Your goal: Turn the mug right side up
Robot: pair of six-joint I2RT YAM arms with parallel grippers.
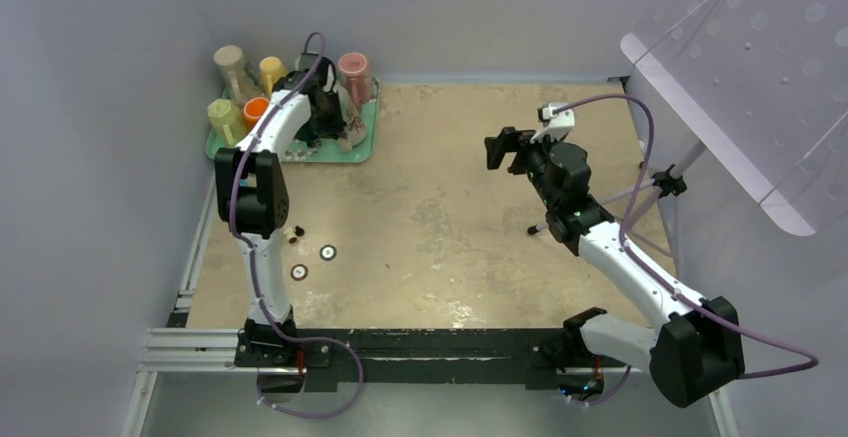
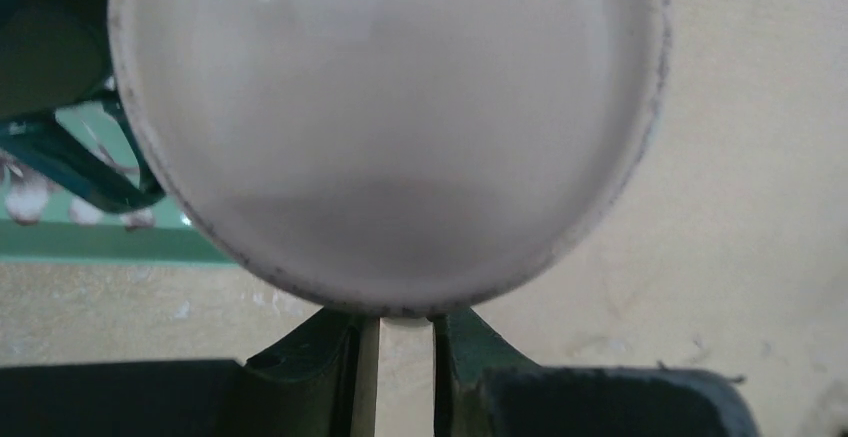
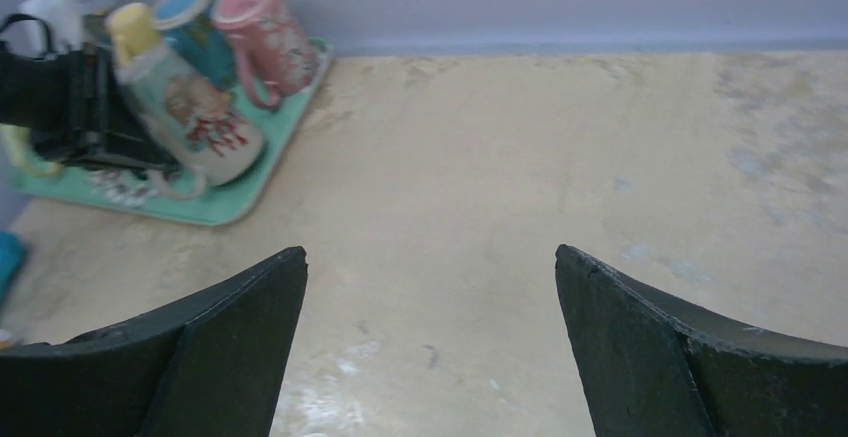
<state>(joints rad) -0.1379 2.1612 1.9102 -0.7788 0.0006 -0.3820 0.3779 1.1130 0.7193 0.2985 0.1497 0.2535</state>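
mug: tilted at green tray's near-right edge, 11 o'clock on table, closed base facing left wrist camera
left gripper: fingers clamped on mug handle
right gripper: fingers wide apart, holding nothing, over bare table, 2 o'clock

Seen from my remote station: the tray sits in the far left corner of the table, crowded with cups. My left gripper hangs over the tray's right half. The mug is directly before its fingers, its handle apparently pinched between them, though my wrist view is too tight to be sure. Another cup stands behind, at the tray's far right corner. Small pieces lie nearer me, beside the left arm. My right gripper hovers over the table's right half, jaws apart, well clear of the tray.
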